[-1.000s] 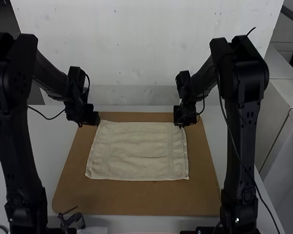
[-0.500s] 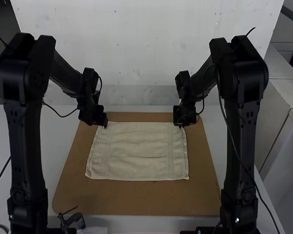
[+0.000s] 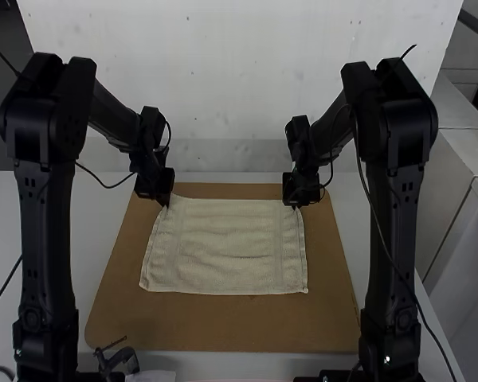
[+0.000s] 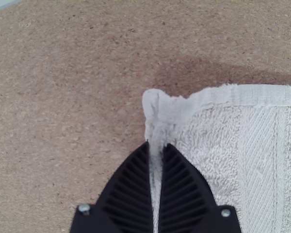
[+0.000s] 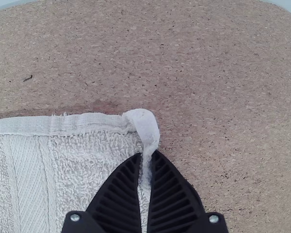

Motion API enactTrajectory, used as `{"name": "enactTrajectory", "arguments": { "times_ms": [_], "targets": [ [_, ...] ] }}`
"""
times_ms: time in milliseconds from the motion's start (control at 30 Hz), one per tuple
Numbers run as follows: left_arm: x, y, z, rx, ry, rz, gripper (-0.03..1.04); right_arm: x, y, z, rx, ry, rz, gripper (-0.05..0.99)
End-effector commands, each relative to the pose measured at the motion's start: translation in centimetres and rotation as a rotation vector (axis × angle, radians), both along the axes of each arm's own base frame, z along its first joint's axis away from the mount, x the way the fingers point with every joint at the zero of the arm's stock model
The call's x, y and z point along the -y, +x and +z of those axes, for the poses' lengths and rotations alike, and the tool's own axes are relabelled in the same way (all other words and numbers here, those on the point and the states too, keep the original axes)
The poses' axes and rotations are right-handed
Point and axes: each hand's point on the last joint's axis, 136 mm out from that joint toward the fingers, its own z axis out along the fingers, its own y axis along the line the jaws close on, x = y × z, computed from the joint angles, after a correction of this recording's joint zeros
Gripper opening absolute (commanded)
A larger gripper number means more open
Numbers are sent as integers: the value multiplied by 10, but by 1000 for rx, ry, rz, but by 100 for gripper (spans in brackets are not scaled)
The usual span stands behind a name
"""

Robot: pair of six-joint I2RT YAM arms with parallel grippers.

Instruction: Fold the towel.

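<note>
Robotics lab, by look: left arm (image 3: pixel 44 239) & right arm (image 3: pixel 398 239) w/ cables (image 3: pixel 107 187), cork bd. (image 3: pixel 223 326) on pale table (image 3: pixel 92 223).

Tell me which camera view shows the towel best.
The high view: it takes in nearly the whole towel, spread out. The left wrist view shows its far left corner, the left hand pinching just beside it; the right wrist view, its far right corner, similarly pinched by the right hand.

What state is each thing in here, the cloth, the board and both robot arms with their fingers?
Towel: spread out, pinched at both far corners
Board: lying flat beneath the towel
Left arm: bent, over the board's far left
Left fingers: closed on towel
Right arm: bent, over its far right
Right fingers: closed on towel
</note>
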Motion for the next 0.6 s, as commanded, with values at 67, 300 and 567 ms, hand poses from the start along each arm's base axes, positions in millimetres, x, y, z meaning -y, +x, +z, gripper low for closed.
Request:
{"name": "enactTrajectory", "arguments": {
  "times_ms": [67,300,567],
  "targets": [
    [9,-12,-4,-30,-30,-10,0,25,-7,-22,-49,-57,-50,1],
    [12,10,39,76,-41,10,0,19,19,11,46,-27,-59,1],
    [7,26,98,183,-55,43,0,13,44,57,187,15,-68,1]
  ]
}}
